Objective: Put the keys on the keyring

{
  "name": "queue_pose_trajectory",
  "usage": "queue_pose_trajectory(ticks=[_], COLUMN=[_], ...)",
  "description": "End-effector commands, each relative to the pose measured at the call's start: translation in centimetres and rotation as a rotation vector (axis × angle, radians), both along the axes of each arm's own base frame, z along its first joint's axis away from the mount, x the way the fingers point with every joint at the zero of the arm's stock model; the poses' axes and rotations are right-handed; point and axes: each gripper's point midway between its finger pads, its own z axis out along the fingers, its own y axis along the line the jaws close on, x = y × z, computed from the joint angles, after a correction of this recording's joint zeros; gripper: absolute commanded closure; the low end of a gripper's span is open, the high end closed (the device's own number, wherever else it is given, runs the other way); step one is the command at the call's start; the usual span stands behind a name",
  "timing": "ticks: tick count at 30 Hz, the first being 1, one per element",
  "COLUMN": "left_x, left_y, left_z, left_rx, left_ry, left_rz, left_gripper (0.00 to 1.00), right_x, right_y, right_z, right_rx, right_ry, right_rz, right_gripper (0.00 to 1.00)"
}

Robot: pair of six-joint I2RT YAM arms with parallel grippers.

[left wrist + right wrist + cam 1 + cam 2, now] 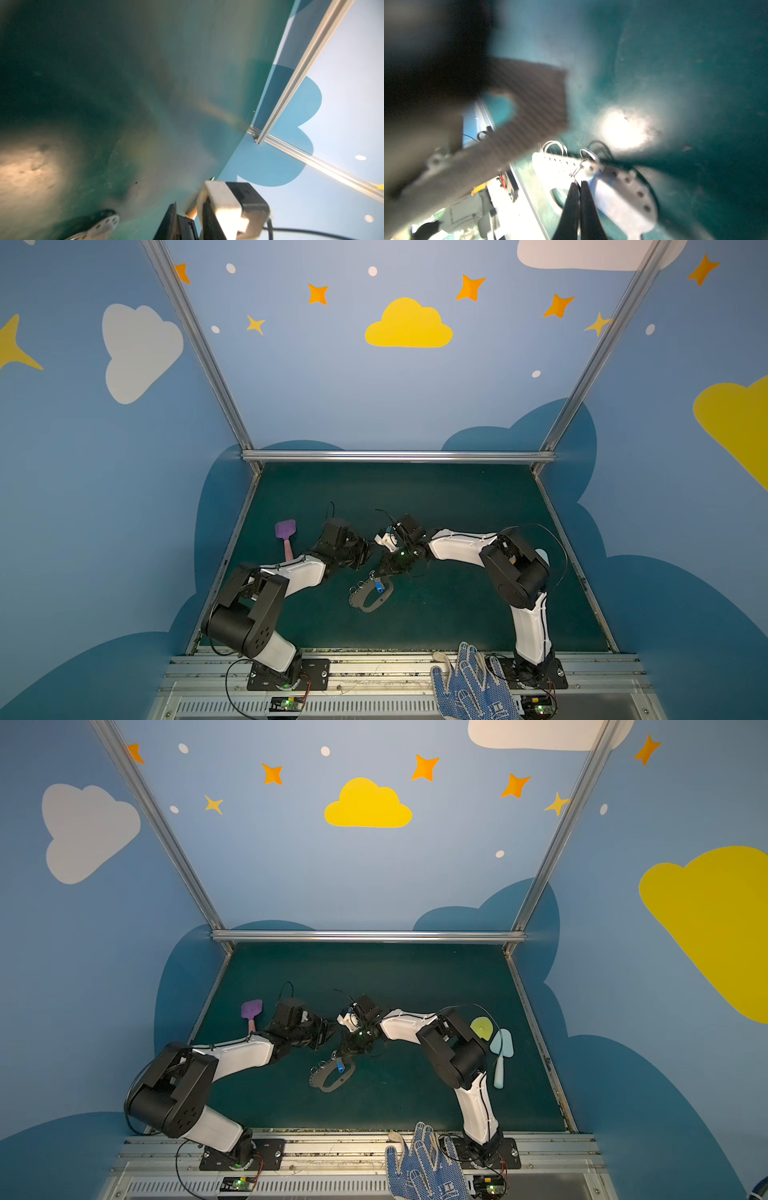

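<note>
I read the keyring flat on the table, near the middle and toward the front. The keys lie on its rear right part. The right claw sits at the keyring's rear edge; the left claw is just behind and left. A spatula lies left of that claw. A green-headed utensil and second spatula lie far right, side by side. A glove is at the front rail.
</note>
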Motion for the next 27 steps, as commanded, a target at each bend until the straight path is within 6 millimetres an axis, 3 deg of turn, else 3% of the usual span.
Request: queue_pose_trajectory(ticks=[1, 10, 15, 17, 22, 25, 27], left_x=[0.2, -1.8, -2.9, -3.3, -4.0, -4.4, -4.6], left_y=[0.1, 1.3, 1.0, 0.6, -1.1, -1.7, -1.7], left_z=[1.7, 4.4, 6.1, 6.4, 7.7, 8.1, 8.1], left_rx=[0.015, 0.148, 0.213, 0.207, 0.166, 0.183, 0.204], left_ry=[-0.058, -0.126, -0.189, -0.204, -0.251, -0.262, -0.26], left_rz=[-0.034, -0.135, -0.251, -0.291, -0.403, -0.453, -0.464], left_gripper=[0.72, 0.65, 0.62, 0.62, 0.79, 0.79, 0.73], right_x=[0.9, 2.3, 2.6, 2.8, 3.2, 3.3, 3.4], right_y=[0.5, -0.9, -1.2, -1.4, -1.9, -2.1, -2.2], right_z=[3.7, 6.1, 7.3, 7.8, 8.9, 9.5, 9.8], right_rx=[0.14, 0.231, 0.261, 0.269, 0.275, 0.283, 0.287], right_ry=[0.0, -0.053, -0.101, -0.118, -0.165, -0.185, -0.196], right_rz=[-0.033, -0.109, -0.128, -0.136, -0.158, -0.167, -0.171], right_gripper=[1.0, 1.0, 1.0, 1.0, 1.0, 1.0, 1.0])
